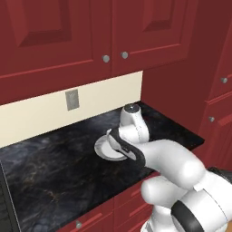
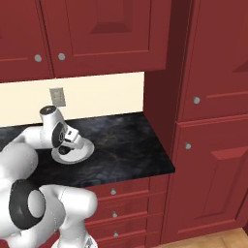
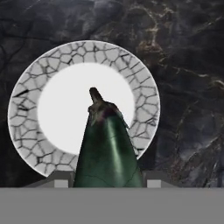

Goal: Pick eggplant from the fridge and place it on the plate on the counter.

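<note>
In the hand view the dark eggplant (image 3: 107,148) sticks out from between my fingers, stem tip pointing at the white centre of the plate (image 3: 26,109). My gripper (image 3: 107,179) is shut on the eggplant and hangs straight above the plate. The round plate (image 1: 102,152) with its grey speckled rim lies on the black marble counter (image 1: 54,172). From the right side, the hand (image 2: 67,141) hovers over the plate (image 2: 85,152), partly covering it. The fridge is out of view.
Red wall cupboards (image 1: 68,36) hang over the counter, and a grey outlet (image 1: 71,99) sits on the cream backsplash. A tall red cabinet (image 2: 208,121) closes off the counter's right end. Red drawer fronts (image 2: 121,203) run below the counter edge.
</note>
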